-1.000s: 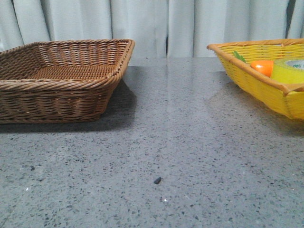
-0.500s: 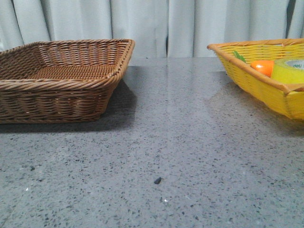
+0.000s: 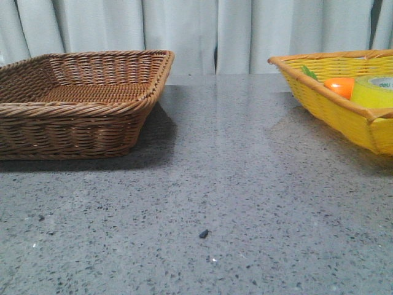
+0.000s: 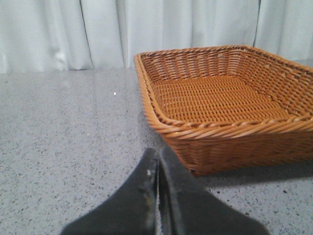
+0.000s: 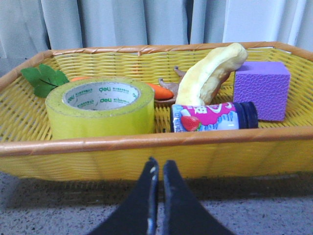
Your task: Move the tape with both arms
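Both my fingers sets are together; reaching the tape (image 5: 100,107) risks snagging the yellow basket (image 5: 146,142) rim (bottle (image 5: 212,117) crowds it).

I saw a grey speckled table (image 3: 233,184) with pale pleated curtains (image 3: 184,31) hanging behind it, softly lit.

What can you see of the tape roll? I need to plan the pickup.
The tape is a wide roll of translucent yellow packing tape with a white core printed in green. It lies flat, hole up, inside the yellow basket, near its front wall, beside a small bottle. An orange carrot lies behind it. Neither gripper touches it.
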`<action>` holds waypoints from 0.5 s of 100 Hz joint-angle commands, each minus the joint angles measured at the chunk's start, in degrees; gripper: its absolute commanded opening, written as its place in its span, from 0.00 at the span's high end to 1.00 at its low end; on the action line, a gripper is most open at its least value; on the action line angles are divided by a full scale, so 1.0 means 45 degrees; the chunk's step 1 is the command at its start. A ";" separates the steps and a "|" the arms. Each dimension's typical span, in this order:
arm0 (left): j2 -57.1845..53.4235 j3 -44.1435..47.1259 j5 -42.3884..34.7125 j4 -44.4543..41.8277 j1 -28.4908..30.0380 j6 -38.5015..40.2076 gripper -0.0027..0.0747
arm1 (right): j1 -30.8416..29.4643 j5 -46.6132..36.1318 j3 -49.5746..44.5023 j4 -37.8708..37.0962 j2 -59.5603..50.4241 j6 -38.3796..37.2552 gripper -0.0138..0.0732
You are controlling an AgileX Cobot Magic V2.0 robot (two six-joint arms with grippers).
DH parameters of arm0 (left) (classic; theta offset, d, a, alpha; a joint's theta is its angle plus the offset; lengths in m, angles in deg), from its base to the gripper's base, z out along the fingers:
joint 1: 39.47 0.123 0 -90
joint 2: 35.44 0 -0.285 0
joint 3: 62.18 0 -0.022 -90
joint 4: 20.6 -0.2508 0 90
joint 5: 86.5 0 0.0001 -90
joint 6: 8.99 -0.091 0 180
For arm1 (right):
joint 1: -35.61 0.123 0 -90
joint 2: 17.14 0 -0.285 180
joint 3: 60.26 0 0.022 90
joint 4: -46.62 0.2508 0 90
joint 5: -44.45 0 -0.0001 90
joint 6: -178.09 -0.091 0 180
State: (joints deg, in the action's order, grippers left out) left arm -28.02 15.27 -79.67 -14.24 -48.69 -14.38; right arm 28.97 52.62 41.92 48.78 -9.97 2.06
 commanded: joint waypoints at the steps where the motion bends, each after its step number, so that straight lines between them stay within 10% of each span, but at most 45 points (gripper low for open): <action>1: -0.0365 -0.0010 -0.1291 0.0128 -0.0004 0.0021 0.99 | -0.0094 -0.1075 -0.0216 0.0055 -0.0245 0.0064 0.93; 50: 0.2542 -0.2871 -0.0197 0.0128 -0.0004 0.0021 0.99 | -0.0094 0.0869 0.2857 0.0465 0.1925 0.0064 0.93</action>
State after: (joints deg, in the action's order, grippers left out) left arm -20.19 6.12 -76.48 -14.12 -48.69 -14.38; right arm 28.97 58.77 49.67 50.75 -5.29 2.06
